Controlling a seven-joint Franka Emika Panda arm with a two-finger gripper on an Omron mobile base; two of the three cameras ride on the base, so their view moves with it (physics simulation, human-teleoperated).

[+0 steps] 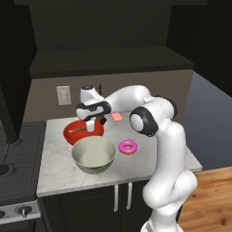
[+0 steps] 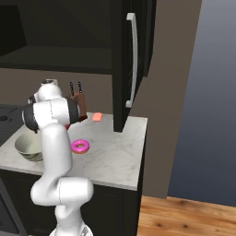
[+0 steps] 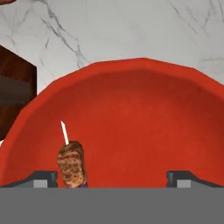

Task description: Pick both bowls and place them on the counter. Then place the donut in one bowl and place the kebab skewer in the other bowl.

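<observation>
While my hand (image 3: 112,177) hangs released over the red bowl (image 3: 131,118), the kebab skewer (image 3: 71,162) lies inside at seven o'clock, stick pointing toward twelve.

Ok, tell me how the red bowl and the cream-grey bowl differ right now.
The red bowl is shallow and glossy; the cream-grey bowl is deeper and pale. The red bowl holds the kebab skewer; the cream-grey bowl is empty, the donut lying beside it. Both are round, upright and on the counter.
</observation>
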